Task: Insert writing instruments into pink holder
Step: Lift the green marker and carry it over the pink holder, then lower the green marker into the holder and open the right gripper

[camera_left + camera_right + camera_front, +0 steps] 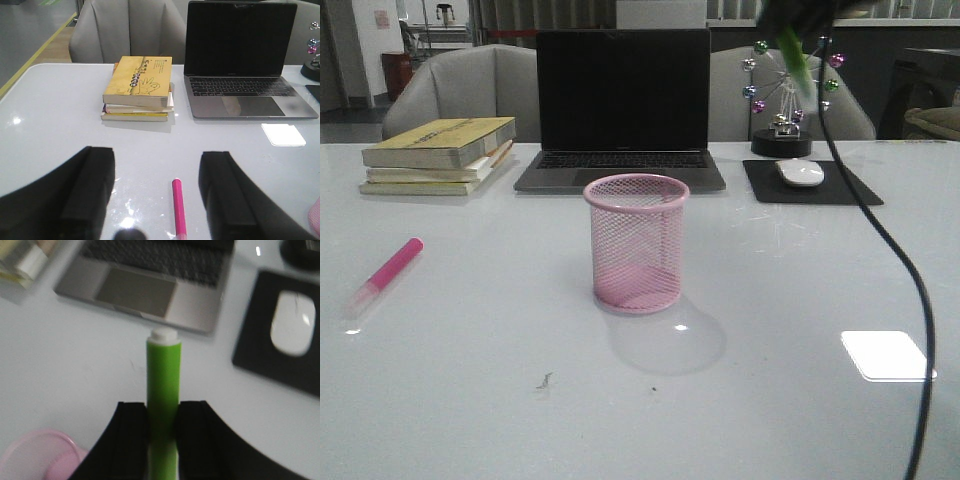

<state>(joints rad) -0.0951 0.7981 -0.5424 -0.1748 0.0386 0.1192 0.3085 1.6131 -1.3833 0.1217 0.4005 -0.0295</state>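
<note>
- Clamping the green highlighter [163, 385] mid-barrel, the right gripper [162, 427] is carrying it high above the table [470, 380], right of the pink holder [636, 243].
- Hanging partly open and empty, the left gripper [156, 192] is straddling the pink highlighter [178, 207] lying on the table.
- Judging by looks, both markers are behaving as light, rigid, slick plastic; mid-barrel grips are looking safest.

Both end effectors have matte black, blocky fingers [87, 195]; a black cable [905, 290] trails down.
</note>
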